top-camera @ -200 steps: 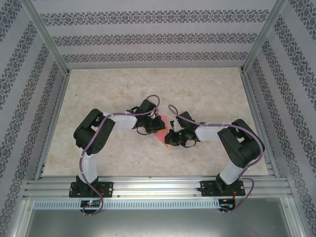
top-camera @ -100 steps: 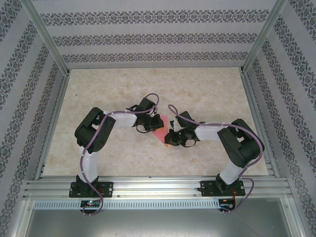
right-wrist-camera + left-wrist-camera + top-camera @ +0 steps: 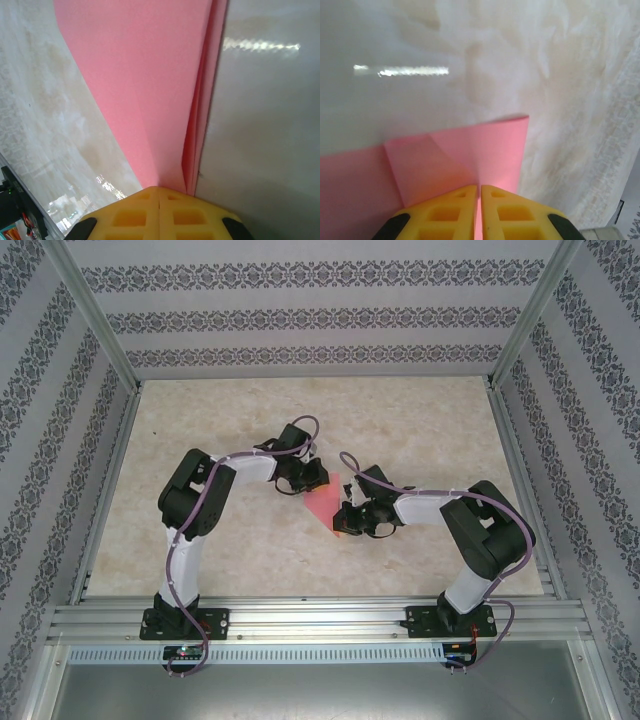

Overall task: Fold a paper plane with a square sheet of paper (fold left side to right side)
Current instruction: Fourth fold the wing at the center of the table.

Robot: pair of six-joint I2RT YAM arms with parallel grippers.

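From above, both arms reach inward from their bases at the near rail to the pink sheet [image 3: 324,506]. It lies mid-table between the left gripper [image 3: 311,478] and the right gripper [image 3: 347,521]. At that height the fingers are too small to read, but the wrist cameras show them. The left gripper [image 3: 480,192] has its yellow fingers slightly apart over the sheet [image 3: 470,155] (a sliver of pink shows in the slit), just beside a folded-over flap and a free corner. The right gripper [image 3: 159,192] is closed, seemingly pinching the sheet's [image 3: 145,75] doubled, creased edge. Beyond the paper, the table [image 3: 420,420] runs open to the far patterned wall [image 3: 320,320], with room on both sides.
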